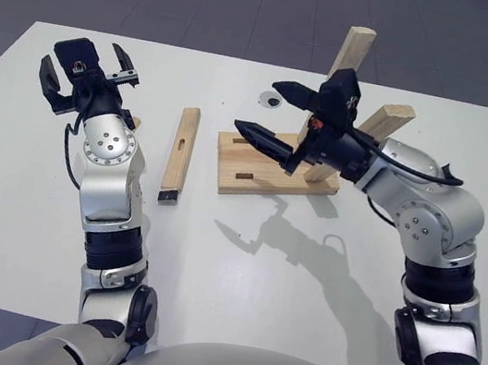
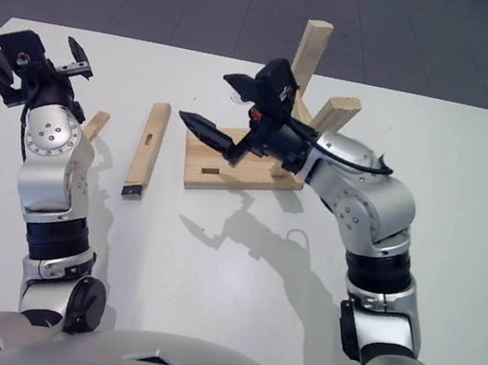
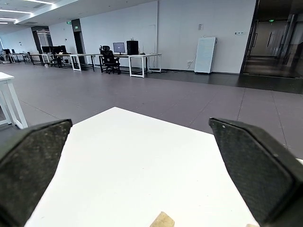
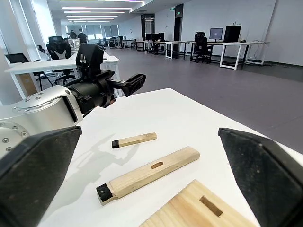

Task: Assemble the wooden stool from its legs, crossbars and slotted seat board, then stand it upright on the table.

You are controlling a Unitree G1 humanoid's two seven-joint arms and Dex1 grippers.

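- Open office behind: grey floor, desks and chairs far off. A white table carries all the parts.
- Seat board lies flat, mid-table toward the far edge. Two legs are stuck in its right part, one steep, the other leaning hard right.
- Loose leg lies flat just left of the board, not touching it, black tip toward the near edge.
- Short stick, likely a crossbar, lies further toward the left edge, partly hidden by the left arm.
- Right claw is spread wide and empty, hovering over the board's left part, close in front of the legs.
- Left claw is spread wide and empty, raised over the table's left side, well apart from the loose leg.
- Risk: the fitted legs lean at different angles and look loosely seated, so a bump from the right arm could tip them out.
- Risk: nothing pins the board, so pressing a leg into a slot could slide it toward the far edge.
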